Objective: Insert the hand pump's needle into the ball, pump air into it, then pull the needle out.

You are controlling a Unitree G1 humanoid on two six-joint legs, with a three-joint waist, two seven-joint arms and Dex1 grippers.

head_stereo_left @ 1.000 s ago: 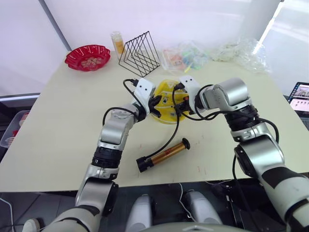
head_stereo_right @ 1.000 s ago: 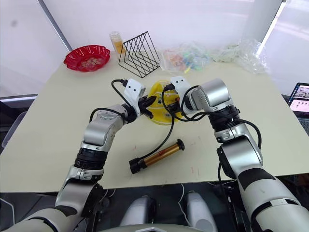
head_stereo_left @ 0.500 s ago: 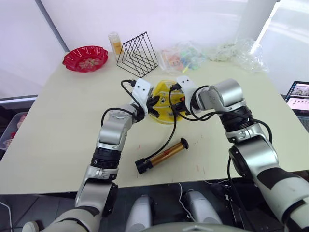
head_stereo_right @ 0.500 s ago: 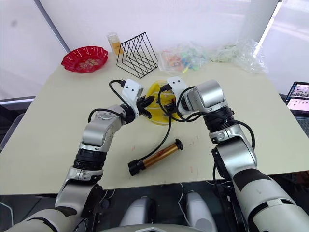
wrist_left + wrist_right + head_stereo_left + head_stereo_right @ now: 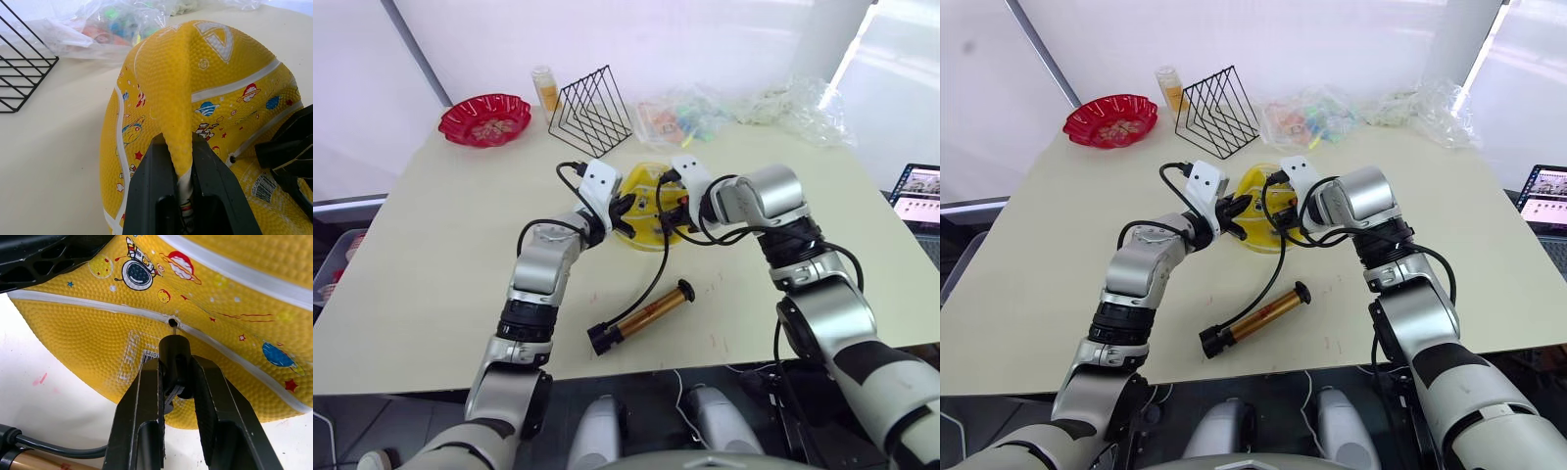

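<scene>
The needle (image 5: 174, 332) sits in the valve hole of the ball (image 5: 651, 217), frame centre. The right pincer (image 5: 176, 382) clamps its connector, the left pincer (image 5: 182, 169) pinches a ball fold. Both forearms angle inward. The hand pump (image 5: 641, 314) lies unpumped on the worktop (image 5: 431, 245).

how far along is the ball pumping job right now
Done: the left gripper pinches a fold of the limp ball, and the right gripper holds the needle connector. In hand: the needle sits in the valve hole, visibly inserted. Left: pumping with the hand pump lying on the table, then pulling out.
</scene>
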